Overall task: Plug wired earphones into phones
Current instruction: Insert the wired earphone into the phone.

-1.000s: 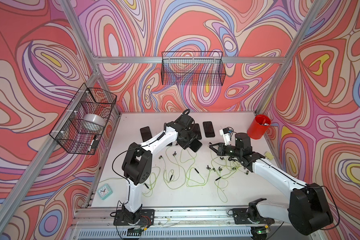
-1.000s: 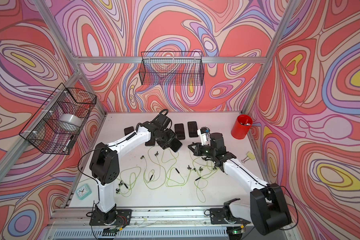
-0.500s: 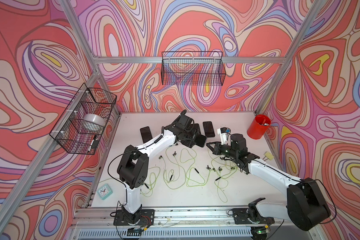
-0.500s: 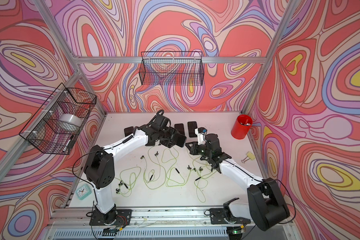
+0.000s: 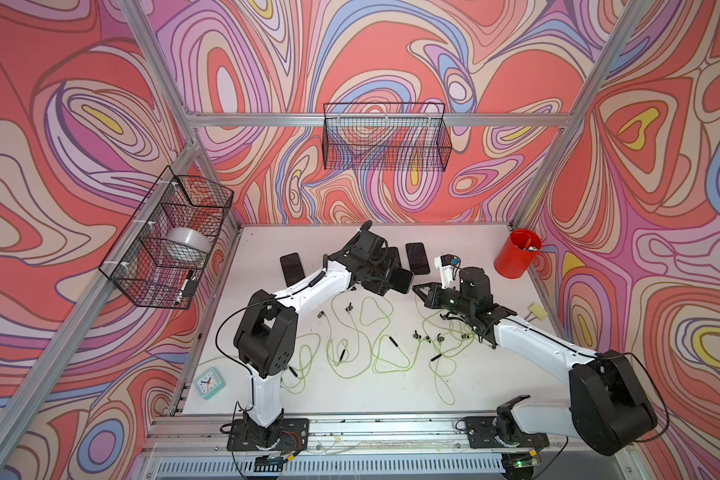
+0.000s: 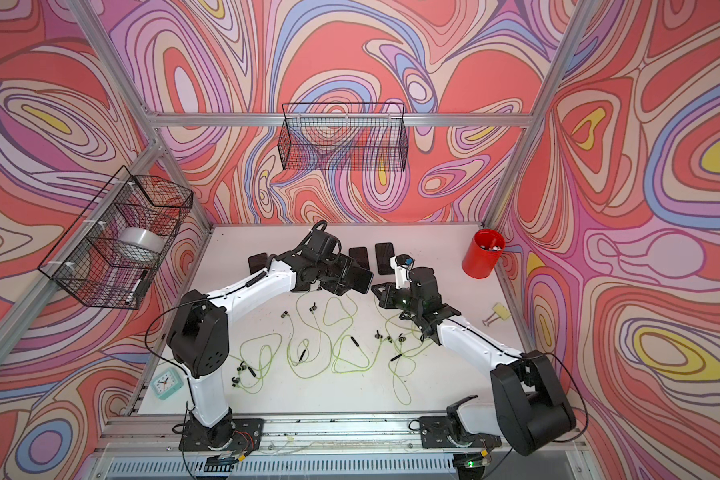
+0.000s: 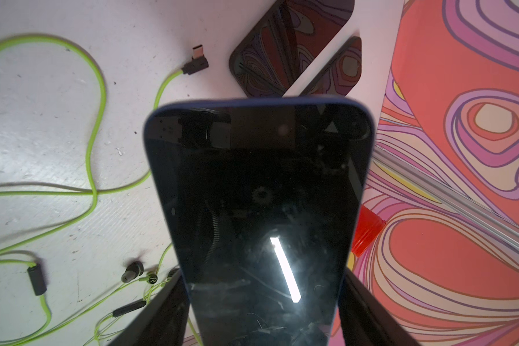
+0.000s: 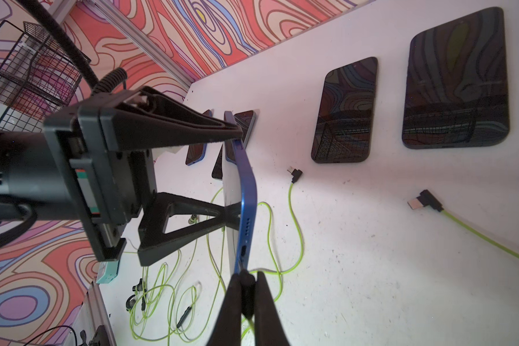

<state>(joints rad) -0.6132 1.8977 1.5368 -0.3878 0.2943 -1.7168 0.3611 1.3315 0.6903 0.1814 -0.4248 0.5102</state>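
Grips one phone [image 8: 246, 194] by its long edges in the left gripper [image 8: 235, 173], raised off the white table [image 5: 391, 399], bottom edge turned toward the right gripper [image 8: 247, 278]. Pinches a dark plug [image 8: 247, 302] tight between the right fingers, right at that bottom edge beside the open port; cannot tell whether touching. Trails a yellow-green cable from the plug toward the earphones [image 5: 350, 332] tangled across the table's middle. Shows other phones [image 8: 343, 110] flat toward the back wall, two loose plugs [image 8: 295, 173] just before them, some phones partly masked in both top views by the left arm. Blocks the middle of the left wrist view with the held screen. Finds a red cup [image 5: 516, 259], a yellow clip [image 5: 537, 311], a teal clock [image 5: 209, 383] and two wire baskets [image 5: 385, 141] well apart from the grip. Reads "R" on one earbud [image 7: 152, 280]; clock numerals too small to read.
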